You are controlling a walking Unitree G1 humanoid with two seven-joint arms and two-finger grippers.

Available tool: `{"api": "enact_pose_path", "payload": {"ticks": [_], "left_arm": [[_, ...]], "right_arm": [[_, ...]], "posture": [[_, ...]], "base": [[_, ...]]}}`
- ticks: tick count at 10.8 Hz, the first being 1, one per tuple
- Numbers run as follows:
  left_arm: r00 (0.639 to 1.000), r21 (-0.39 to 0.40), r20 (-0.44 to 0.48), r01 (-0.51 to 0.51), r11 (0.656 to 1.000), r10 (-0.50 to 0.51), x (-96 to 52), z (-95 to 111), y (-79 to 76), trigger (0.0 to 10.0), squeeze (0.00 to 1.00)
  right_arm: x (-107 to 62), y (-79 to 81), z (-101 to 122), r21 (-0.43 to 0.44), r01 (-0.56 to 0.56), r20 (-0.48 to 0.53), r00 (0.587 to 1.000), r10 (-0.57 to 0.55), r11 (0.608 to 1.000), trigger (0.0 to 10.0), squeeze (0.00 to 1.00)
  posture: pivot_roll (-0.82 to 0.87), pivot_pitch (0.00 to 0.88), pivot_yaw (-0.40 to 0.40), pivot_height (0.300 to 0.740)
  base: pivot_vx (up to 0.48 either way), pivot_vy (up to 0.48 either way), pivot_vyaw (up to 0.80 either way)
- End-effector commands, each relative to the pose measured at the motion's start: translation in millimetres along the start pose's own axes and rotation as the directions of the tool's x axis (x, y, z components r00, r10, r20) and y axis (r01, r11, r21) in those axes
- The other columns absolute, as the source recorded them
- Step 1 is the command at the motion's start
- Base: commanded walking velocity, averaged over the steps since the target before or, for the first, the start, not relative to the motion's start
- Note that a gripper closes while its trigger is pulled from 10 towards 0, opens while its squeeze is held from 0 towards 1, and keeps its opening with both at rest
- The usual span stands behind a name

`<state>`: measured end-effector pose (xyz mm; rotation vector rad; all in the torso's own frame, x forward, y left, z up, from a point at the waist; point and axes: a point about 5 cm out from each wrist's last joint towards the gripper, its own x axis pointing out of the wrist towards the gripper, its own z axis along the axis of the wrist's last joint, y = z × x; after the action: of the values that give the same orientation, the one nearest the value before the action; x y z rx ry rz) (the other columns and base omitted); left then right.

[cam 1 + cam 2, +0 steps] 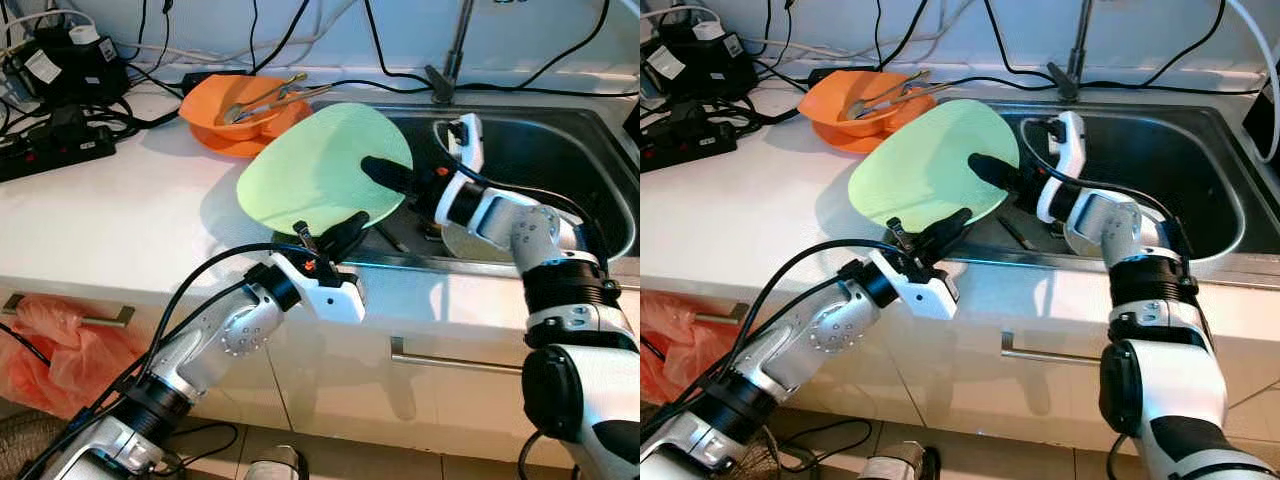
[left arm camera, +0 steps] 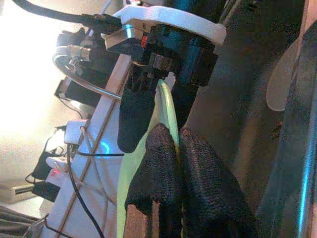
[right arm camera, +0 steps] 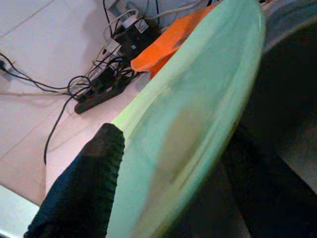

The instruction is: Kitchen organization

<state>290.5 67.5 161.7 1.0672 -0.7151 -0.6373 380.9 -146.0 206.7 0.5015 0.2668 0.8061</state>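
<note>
A pale green plate is held tilted on edge over the white counter, beside the sink's left rim. My left gripper is shut on its lower edge; in the left wrist view the two fingertips pinch the thin green rim. My right gripper reaches in from the sink side and is open around the plate's right edge. One black finger lies on the plate's face, the other sits behind it.
An orange bowl holding metal tongs stands on the counter behind the plate. The steel sink with its faucet lies to the right, a pale dish inside. A power strip and cables crowd the back left.
</note>
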Motion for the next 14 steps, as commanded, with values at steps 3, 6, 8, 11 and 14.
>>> {"api": "enact_pose_path", "payload": {"ticks": [3,6,8,11,14], "left_arm": [[0.999,0.006,0.021,0.044,0.999,-0.044,0.4,3,-10.1,0.0,0.00],[0.999,0.006,0.021,0.044,0.999,-0.044,0.4,3,-10.1,0.0,0.00],[0.999,0.006,0.021,0.044,0.999,-0.044,0.4,3,-10.1,0.0,0.00],[0.997,0.071,0.065,0.036,0.997,-0.041,0.9,6,-10.4,0.0,0.00],[0.993,0.137,0.110,0.022,0.990,-0.037,1.6,7,-10.2,8.4,0.00]], "right_arm": [[4.6,5.3,4,-0.010,-0.014,-0.004,1.000,0.014,1.000,0.9,0.00],[4.6,5.3,4,-0.010,-0.014,-0.004,1.000,0.014,1.000,0.9,0.00],[4.6,5.3,4,-0.010,-0.014,-0.004,1.000,0.014,1.000,0.9,0.00],[3.4,0.5,-3,-0.002,0.017,-0.080,0.997,-0.017,1.000,0.0,0.00],[-2.6,-6.5,-14,0.003,0.049,-0.185,0.982,-0.048,0.999,0.0,0.00]], "posture": [[0.23,0.056,0.053,0.740],[0.23,0.056,0.053,0.740],[0.23,0.056,0.053,0.740],[0.23,0.058,0.045,0.740],[0.23,0.058,0.046,0.740]], "base": [[0.000,0.000,0.00],[0.000,0.000,0.00],[0.000,0.000,0.00],[0.000,0.000,0.00],[0.000,0.000,0.00]]}}
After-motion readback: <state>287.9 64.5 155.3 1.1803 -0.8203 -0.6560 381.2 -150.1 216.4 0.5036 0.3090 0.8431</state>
